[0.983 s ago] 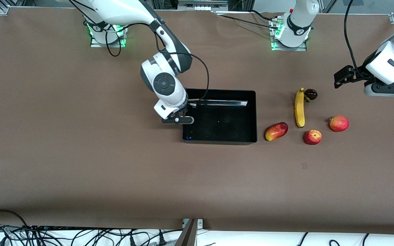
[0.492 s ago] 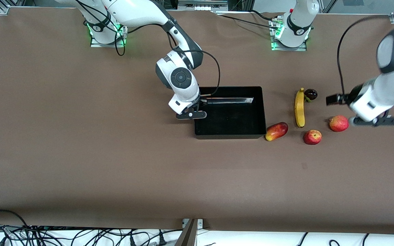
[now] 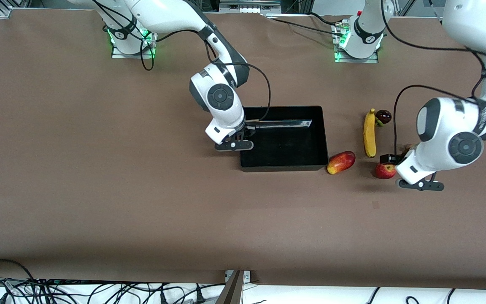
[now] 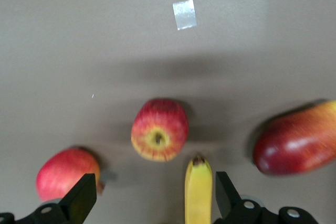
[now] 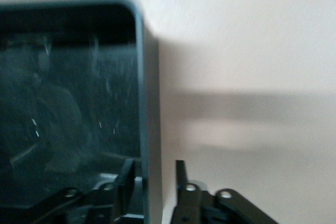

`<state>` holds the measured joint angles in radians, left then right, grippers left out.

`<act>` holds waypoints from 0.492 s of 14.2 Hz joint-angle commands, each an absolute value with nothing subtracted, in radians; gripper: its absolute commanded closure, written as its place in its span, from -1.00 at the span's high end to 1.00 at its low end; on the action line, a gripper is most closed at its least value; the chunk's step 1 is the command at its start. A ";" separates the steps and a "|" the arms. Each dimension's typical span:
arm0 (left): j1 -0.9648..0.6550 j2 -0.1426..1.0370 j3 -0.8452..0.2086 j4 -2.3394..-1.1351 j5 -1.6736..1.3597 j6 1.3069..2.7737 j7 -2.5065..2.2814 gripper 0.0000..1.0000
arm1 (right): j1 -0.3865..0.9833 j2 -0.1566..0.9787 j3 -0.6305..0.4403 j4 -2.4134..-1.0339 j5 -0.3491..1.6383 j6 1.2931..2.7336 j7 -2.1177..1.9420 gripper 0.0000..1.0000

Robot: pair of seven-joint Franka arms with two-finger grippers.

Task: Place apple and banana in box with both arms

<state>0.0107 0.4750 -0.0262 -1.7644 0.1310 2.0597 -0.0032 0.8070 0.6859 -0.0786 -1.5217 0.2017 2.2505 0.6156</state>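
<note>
The apple (image 4: 159, 136) lies on the table with its yellowish stem dimple up. In the front view the apple (image 3: 384, 170) is partly covered by the left arm's hand. The banana (image 3: 369, 133) lies beside it, farther from the front camera. My left gripper (image 4: 152, 199) is open in the air over the banana's tip (image 4: 198, 190). It shows in the front view (image 3: 419, 185) too. The black box (image 3: 285, 137) stands mid-table. My right gripper (image 5: 153, 182) stands open astride the box's end wall (image 5: 147, 103), one finger inside and one outside. The front view also shows it (image 3: 233, 145).
A red-and-yellow mango-like fruit (image 3: 341, 162) lies against the box's corner and also shows in the left wrist view (image 4: 296, 142). A pinkish-red round fruit (image 4: 65, 174) lies close to one left finger. A small dark fruit (image 3: 383, 116) sits by the banana's other tip.
The right gripper dragged the box toward the left arm's end of the table, then stopped. The left arm swung in from the table's end and came down over the fruits.
</note>
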 commanded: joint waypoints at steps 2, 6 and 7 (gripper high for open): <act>0.011 0.495 -0.025 -1.862 0.153 2.234 0.034 1.00 | 0.808 0.563 -0.223 -1.476 0.189 2.065 0.586 1.00; 0.031 0.529 -0.025 -1.910 0.153 2.329 0.043 0.72 | 0.805 0.369 -0.365 -1.485 0.199 1.808 0.450 1.00; 0.031 0.535 -0.023 -1.910 0.155 2.329 0.043 0.49 | 0.805 0.318 -0.395 -1.489 0.201 1.751 0.411 1.00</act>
